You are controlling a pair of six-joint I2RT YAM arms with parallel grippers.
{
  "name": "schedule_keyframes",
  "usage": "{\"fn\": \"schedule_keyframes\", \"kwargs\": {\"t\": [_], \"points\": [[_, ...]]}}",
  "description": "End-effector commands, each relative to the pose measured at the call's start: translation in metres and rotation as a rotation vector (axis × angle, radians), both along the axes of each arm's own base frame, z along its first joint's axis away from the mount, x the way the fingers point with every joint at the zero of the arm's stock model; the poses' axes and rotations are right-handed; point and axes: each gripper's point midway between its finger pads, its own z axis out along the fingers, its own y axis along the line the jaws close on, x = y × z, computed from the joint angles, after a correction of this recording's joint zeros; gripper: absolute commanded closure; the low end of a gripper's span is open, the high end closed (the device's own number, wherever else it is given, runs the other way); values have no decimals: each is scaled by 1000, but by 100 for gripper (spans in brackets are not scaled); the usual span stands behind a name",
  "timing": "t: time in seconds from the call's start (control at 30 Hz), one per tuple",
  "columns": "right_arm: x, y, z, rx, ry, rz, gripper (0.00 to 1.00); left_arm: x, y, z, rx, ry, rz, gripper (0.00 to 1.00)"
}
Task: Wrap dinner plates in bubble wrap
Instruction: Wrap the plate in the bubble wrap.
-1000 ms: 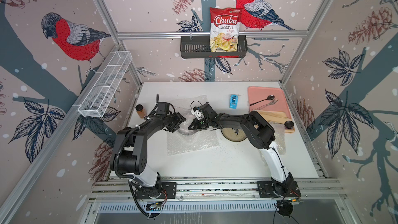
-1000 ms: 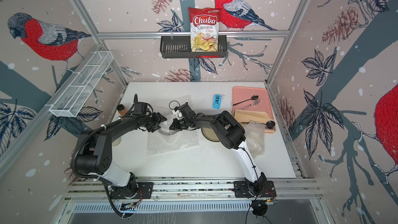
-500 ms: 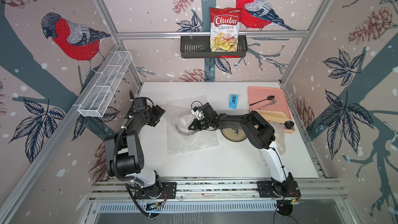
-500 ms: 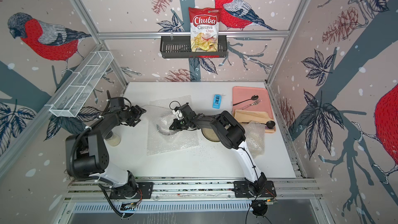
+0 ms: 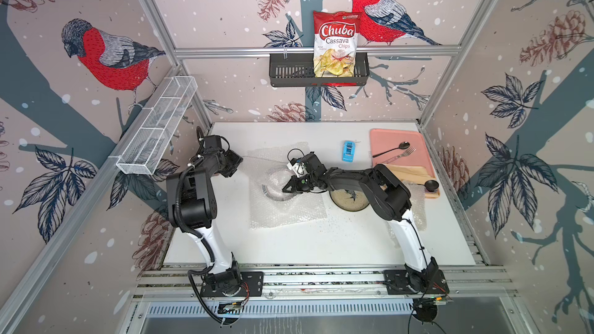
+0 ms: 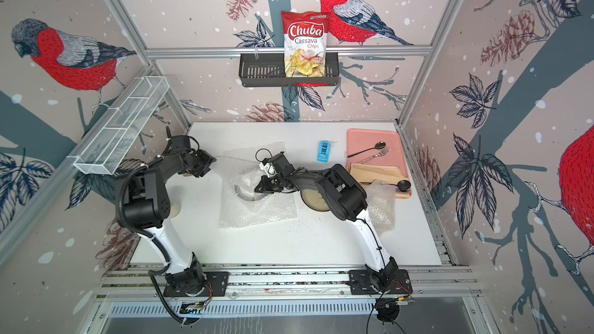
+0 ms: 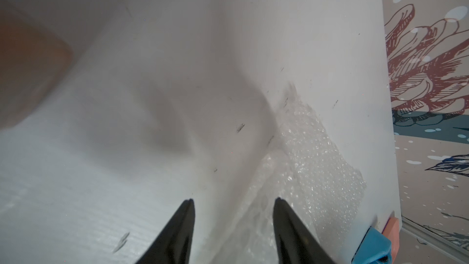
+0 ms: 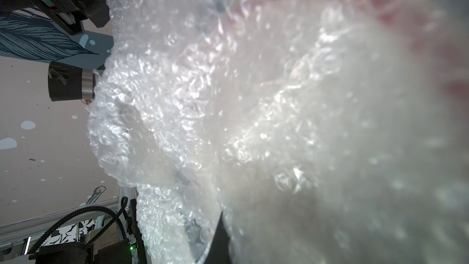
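Step in hand, likely: folding the clear bubble-wrap sheet [image 5: 289,213] over the white-centred, dark-rimmed round plate [image 5: 266,191] at frame centre on the white table [image 5: 289,245].

- Right end effector [image 5: 287,188]: closed, seemingly pinching film above that plate.
- Left end effector [image 7: 233,199]: fingers apart, empty, at the sheet's upper-left edge.

Next: catch that edge, fold it across.

- Plates, three: this one, the tan fish-drawing plate [image 5: 345,200] to its right, and the cream plate [image 6: 175,209] half hidden beside the left arm.
- Sheets, two: the second bubble-wrap sheet [image 5: 416,202] lies under the right arm.

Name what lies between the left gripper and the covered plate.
Between left gripper and plate: only bubble wrap lying on the table, shown in both top views.
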Motion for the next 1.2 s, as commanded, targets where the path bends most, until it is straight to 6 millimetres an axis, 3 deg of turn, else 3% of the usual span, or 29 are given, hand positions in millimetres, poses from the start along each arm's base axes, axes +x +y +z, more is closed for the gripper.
{"fn": "schedule_keyframes", "kwargs": {"t": [0.0, 0.1, 0.2, 0.33, 0.53, 0.7, 0.8, 1.0, 1.17], "points": [[-2, -26, -38, -166, 50, -53, 94, 9, 3, 8, 0, -35, 17, 71], [-1, -25, -42, -171, 57, -54, 94, 12, -2, 20, -14, -69, -2, 85], [-1, -25, -48, -185, 67, -59, 94, 6, -12, 31, -42, -78, -39, 92], [0, -26, -51, -195, 72, -68, 94, -15, -34, 48, -80, -100, -84, 95], [2, -24, -54, -198, 82, -75, 95, -53, -84, 65, -145, -107, -164, 97], [4, -22, -54, -200, 78, -77, 94, -96, -102, 55, -199, -57, -158, 97], [4, -21, -57, -203, 78, -76, 95, -111, -120, 55, -246, -55, -163, 97], [4, -19, -60, -204, 86, -74, 95, -116, -171, 60, -329, -58, -225, 96], [4, -19, -61, -205, 86, -73, 95, -116, -197, 46, -335, -25, -264, 97]]}}
